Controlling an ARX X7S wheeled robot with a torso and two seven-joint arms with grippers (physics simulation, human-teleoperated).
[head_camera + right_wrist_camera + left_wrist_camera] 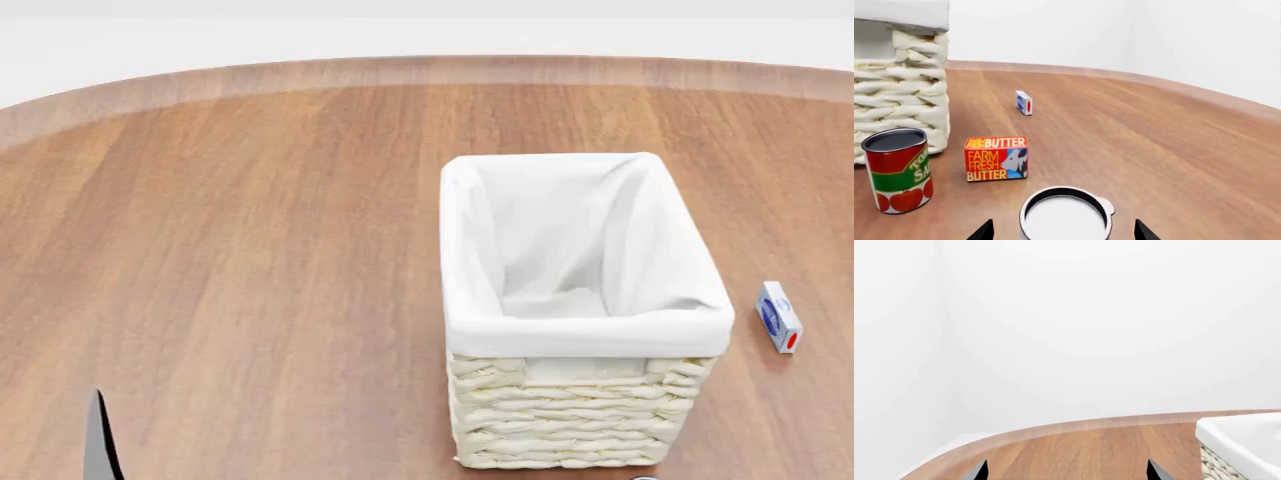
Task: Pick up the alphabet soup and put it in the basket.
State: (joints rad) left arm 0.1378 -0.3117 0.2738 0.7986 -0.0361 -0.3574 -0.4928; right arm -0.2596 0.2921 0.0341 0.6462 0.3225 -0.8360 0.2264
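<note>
Right now the alphabet soup (1066,216) lies on its side on the bench (1154,145), long axis horizontal, white end facing the right wrist camera; only the end and its dark rim show, the label is out of sight. It sits between the two dark tips of the right fingers (981,231), which are spread wide and not touching it. Near it are a butter box (996,158) and a red-and-green tomato can (897,170), both upright, the can just beside the wicker wall of the basket (901,95). A small blue-and-white box (1024,102) lies further off. In the head view the basket (587,415) holds only its white lining, long axis running away from the robot. Left fingers (981,471) are also spread, over bare bench, grasping nothing.
</note>
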